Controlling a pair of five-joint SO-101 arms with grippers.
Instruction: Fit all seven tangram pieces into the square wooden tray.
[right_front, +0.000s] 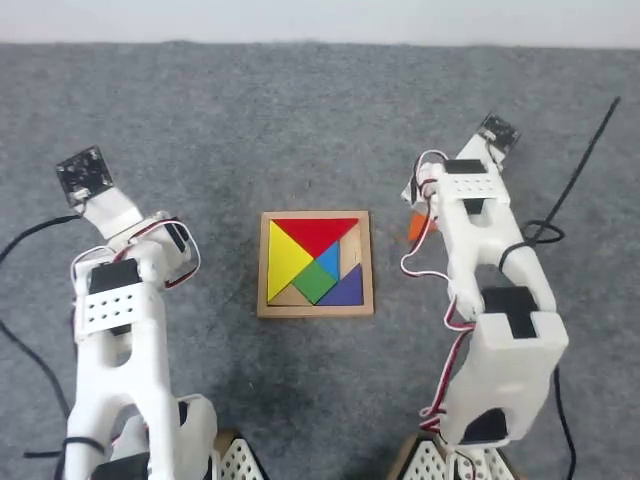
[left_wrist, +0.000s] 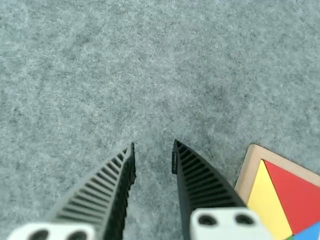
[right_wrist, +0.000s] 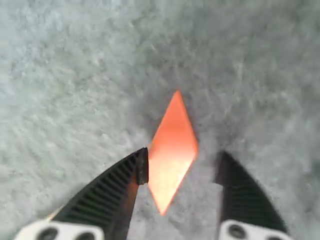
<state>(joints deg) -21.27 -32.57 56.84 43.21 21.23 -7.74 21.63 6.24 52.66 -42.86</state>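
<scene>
- One gap at least left to fill, judging by the square wooden tray (right_front: 315, 313) at the centre of the high view: red triangle (right_front: 318, 233), yellow triangle (right_front: 284, 260), green square (right_front: 317, 280), blue triangle (right_front: 328, 259) and purple triangle (right_front: 345, 290) seated; bare-looking wood along the right side and in the lower left corner, though cannot tell whether that corner holds a pale piece
- Step in hand, by judgement: picking up the loose piece with the right gripper (right_wrist: 183, 154), jaws spread wide and straddling it, nothing gripped yet; next calls for closing across the narrow width, lifting, carrying leftward in the high view and turning to match the slanted gap
- Left gripper (left_wrist: 154, 145) parted and empty over grey carpet (left_wrist: 100, 75), tray corner at the lower right of that view
- Orange parallelogram (right_wrist: 172, 150): flat, thin, sharp-cornered, lying on the carpet right of the tray, partly under the right arm (right_front: 480, 230); likely awkward to pinch so low against the pile
</scene>
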